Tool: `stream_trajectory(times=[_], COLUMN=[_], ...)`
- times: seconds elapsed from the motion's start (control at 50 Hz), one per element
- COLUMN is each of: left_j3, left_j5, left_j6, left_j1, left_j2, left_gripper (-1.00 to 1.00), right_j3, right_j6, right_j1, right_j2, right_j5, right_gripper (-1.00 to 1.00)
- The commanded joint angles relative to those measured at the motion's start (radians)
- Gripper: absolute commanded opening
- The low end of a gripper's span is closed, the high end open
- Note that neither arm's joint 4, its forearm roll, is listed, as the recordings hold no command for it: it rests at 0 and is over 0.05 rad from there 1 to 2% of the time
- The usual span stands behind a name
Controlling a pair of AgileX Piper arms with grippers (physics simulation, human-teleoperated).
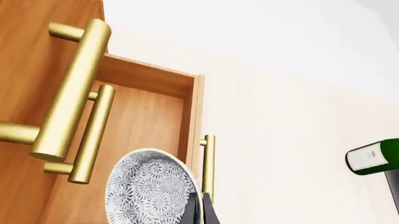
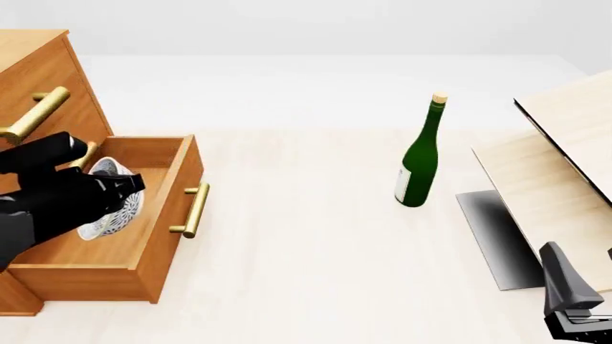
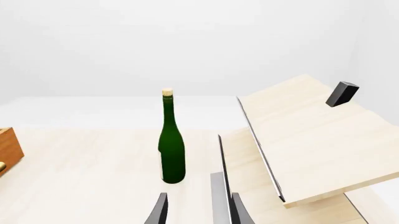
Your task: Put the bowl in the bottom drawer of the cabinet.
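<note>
The cabinet [image 2: 43,72] stands at the table's left with its bottom drawer [image 2: 180,215] pulled out. The white speckled bowl [image 2: 112,208] hangs tilted on its side over the drawer's inside, and my left gripper [image 2: 120,186] is shut on its rim. The left wrist view shows the bowl [image 1: 148,186] close up, a dark finger [image 1: 203,211] on its edge, the drawer's wall [image 1: 188,114] behind it and the cabinet [image 1: 25,60] beside it. My right gripper [image 2: 574,312] rests low at the front right, open and holding nothing, with its fingers [image 3: 160,210] spread in the right wrist view.
A green wine bottle [image 2: 419,161] stands upright mid-table, also visible as the bottle [image 3: 171,147] in the right wrist view. Pale wooden boards [image 2: 564,143] lean at the right over a grey plate [image 2: 497,236]. Brass handles [image 1: 72,88] stick out from the upper drawers.
</note>
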Motion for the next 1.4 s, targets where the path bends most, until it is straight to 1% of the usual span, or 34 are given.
stream_trajectory(times=[0.02,0.14,0.18,0.48,0.66,0.76,0.78,0.82,1.06,1.3,1.4], left_j3=[0.010,0.013,0.014,0.018,0.025,0.022,0.018,0.021,0.018,0.025,0.025], left_j5=[-0.045,-0.053,-0.055,-0.084,-0.102,-0.103,-0.101,-0.105,-0.125,-0.152,-0.156], left_j6=[0.007,0.012,0.022,0.026,0.013,0.031,0.060,0.047,0.076,0.083,0.108], left_j1=[0.020,0.021,0.038,0.051,0.036,0.047,0.050,0.054,0.074,0.086,0.114], left_j2=[0.047,0.062,0.060,0.095,0.114,0.124,0.125,0.129,0.162,0.194,0.203], left_gripper=[-1.00,-1.00,-1.00,-1.00,-1.00,-1.00,-1.00,-1.00,-1.00,-1.00,-1.00], right_j3=[0.000,0.000,0.000,0.000,0.000,0.000,0.000,0.000,0.000,0.000,0.000], right_j6=[0.000,0.000,0.000,0.000,0.000,0.000,0.000,0.000,0.000,0.000,0.000], right_j1=[0.000,0.000,0.000,0.000,0.000,0.000,0.000,0.000,0.000,0.000,0.000], right_j2=[0.000,0.000,0.000,0.000,0.000,0.000,0.000,0.000,0.000,0.000,0.000], right_j5=[0.000,0.000,0.000,0.000,0.000,0.000,0.000,0.000,0.000,0.000,0.000], right_gripper=[1.00,1.00,1.00,1.00,1.00,1.00,1.00,1.00,1.00,1.00,1.00])
